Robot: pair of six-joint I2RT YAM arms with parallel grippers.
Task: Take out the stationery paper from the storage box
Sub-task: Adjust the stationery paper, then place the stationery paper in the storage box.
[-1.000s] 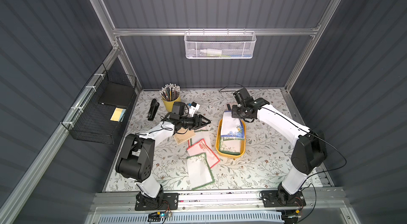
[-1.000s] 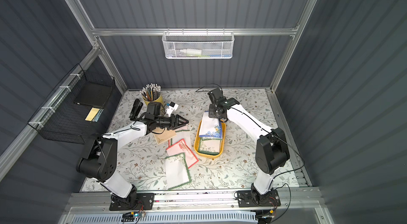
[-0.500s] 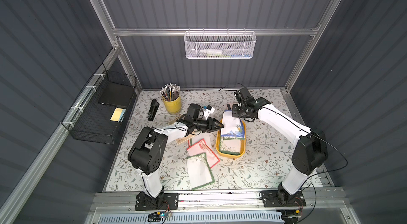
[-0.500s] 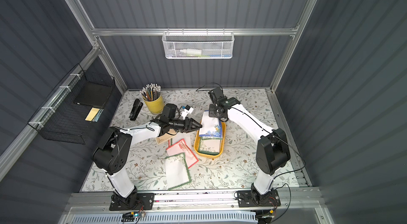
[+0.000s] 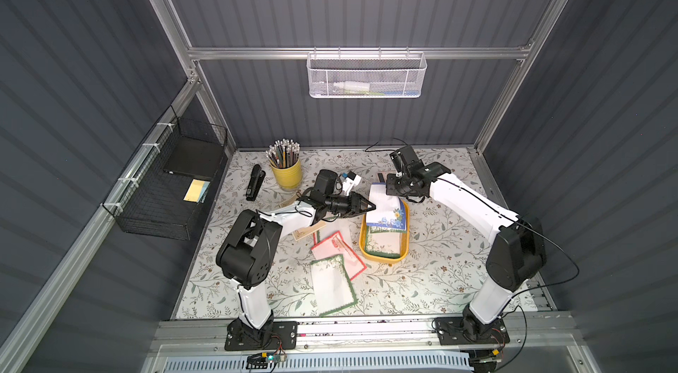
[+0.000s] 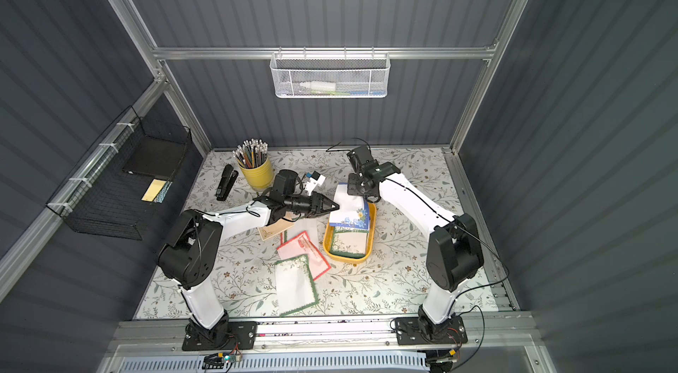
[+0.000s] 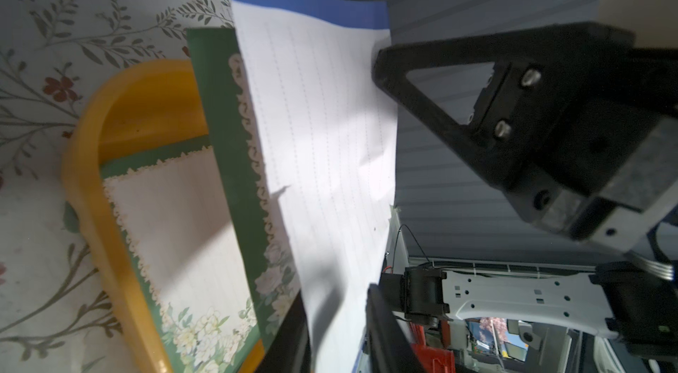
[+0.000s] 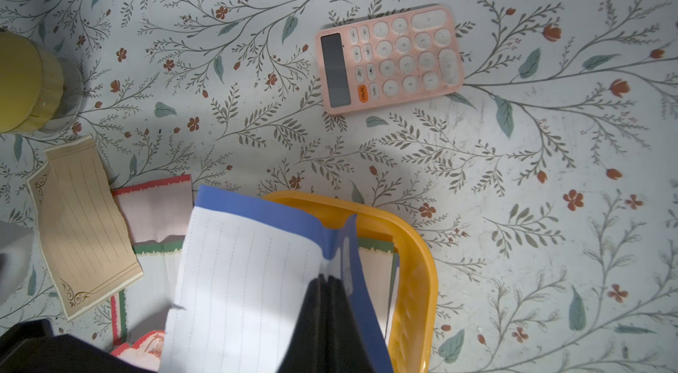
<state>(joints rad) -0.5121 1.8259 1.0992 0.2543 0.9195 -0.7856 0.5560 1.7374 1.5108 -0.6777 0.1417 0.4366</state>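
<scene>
Loose sheets (image 5: 337, 248) lying on desk (image 5: 440, 279); blue-bordered sheet (image 8: 238, 279) hanging pinched in right fingers (image 8: 330, 316), left fingers (image 7: 387, 66) gaping alongside; green-bordered sheets (image 7: 176, 228) waiting in storage box (image 7: 79, 169).

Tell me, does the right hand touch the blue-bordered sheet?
Touching. The right wrist view shows the right hand shut on the blue-bordered sheet, pinching its blue edge.

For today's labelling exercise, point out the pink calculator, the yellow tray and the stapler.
pink calculator (image 8: 403, 55): right wrist view, on its keypad.
yellow tray (image 5: 383, 259): a top view, on its near rim.
stapler (image 5: 255, 182): a top view, mid-body.
</scene>
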